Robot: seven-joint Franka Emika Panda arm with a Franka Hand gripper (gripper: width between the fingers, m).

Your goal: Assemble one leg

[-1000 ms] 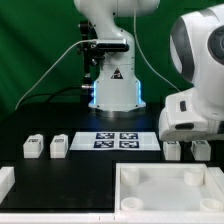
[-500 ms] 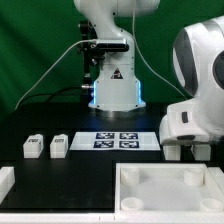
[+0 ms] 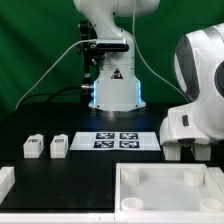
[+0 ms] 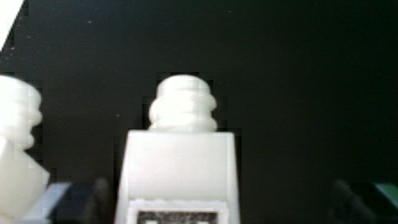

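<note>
In the wrist view a white leg (image 4: 178, 160) stands between my jaws, its ribbed screw tip pointing away and its marker tag at the near end. My gripper (image 4: 217, 203) is open, with a dark finger (image 4: 71, 200) on each side of this leg and a gap to both. A second leg (image 4: 15, 130) lies beside it. In the exterior view my gripper (image 3: 186, 150) is low over the table at the exterior view's right, and its hand hides most of those legs. Two more legs (image 3: 33, 147) (image 3: 59, 146) stand at the left.
The marker board (image 3: 120, 139) lies in the middle in front of the robot base. A large white tray-like piece (image 3: 125, 178) with raised rims lies at the front. A small white part (image 3: 5, 180) sits at the front left edge.
The arm has sunk a little, bringing the gripper lower over the legs. Nothing else moved.
</note>
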